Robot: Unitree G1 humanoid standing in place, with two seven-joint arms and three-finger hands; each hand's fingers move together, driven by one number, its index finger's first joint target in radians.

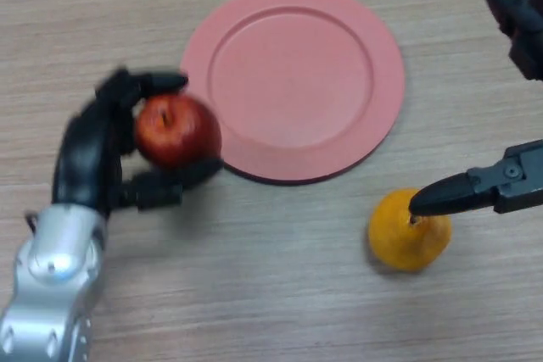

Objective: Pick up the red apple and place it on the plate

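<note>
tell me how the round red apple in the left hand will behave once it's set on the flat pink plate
The round red apple looks rigid and glossy, so it may slip in the left hand. Being round, it could roll on the flat pink plate, though the shallow rim may stop it.

The plate (293, 82) lies on the table (254, 294), at the far centre. The apple (176, 130) sits at the plate's left edge, overlapping its rim, enclosed by the left hand (97, 154). The orange (408, 231) lies nearer than the plate, to its right, apart from it. The right hand (501, 184) reaches in from the right, one fingertip over the orange.
</note>
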